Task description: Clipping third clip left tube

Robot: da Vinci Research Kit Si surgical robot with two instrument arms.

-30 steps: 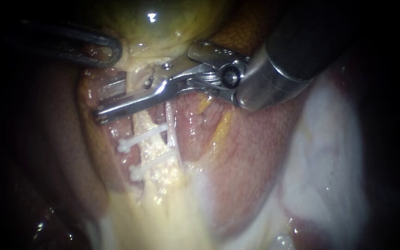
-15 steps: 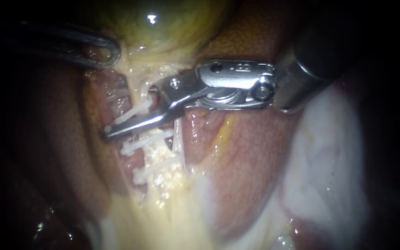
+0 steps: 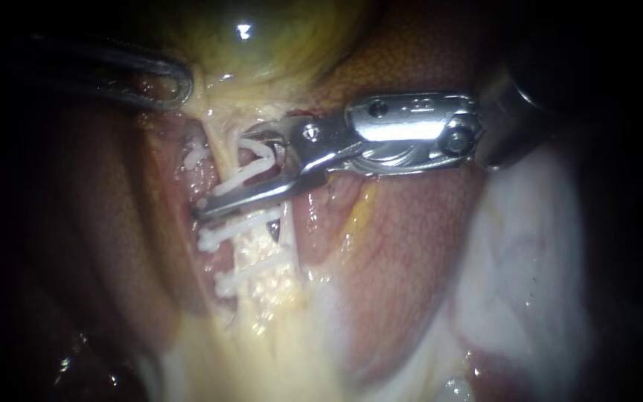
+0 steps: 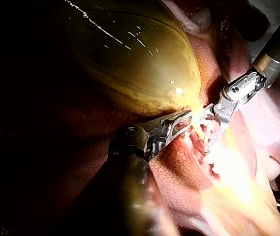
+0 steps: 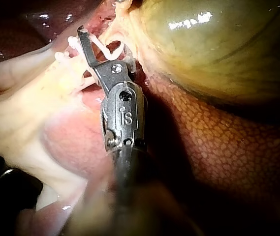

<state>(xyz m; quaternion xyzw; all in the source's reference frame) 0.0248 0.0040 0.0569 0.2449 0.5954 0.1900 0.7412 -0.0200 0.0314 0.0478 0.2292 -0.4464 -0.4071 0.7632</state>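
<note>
Our right instrument (image 3: pixel 225 175) reaches in over the left tube (image 3: pixel 216 152), its claw spread yet holding the third clip (image 3: pixel 258 149). The white clip is still open, one leg lying along the lower half of the claw and the other arching up to the upper half, astride the tube. Just below it, two clips (image 3: pixel 236 227) already cross the same tube. Our left instrument (image 3: pixel 176 85) has its claw pinching tissue at the neck of the gallbladder (image 3: pixel 262 37).
</note>
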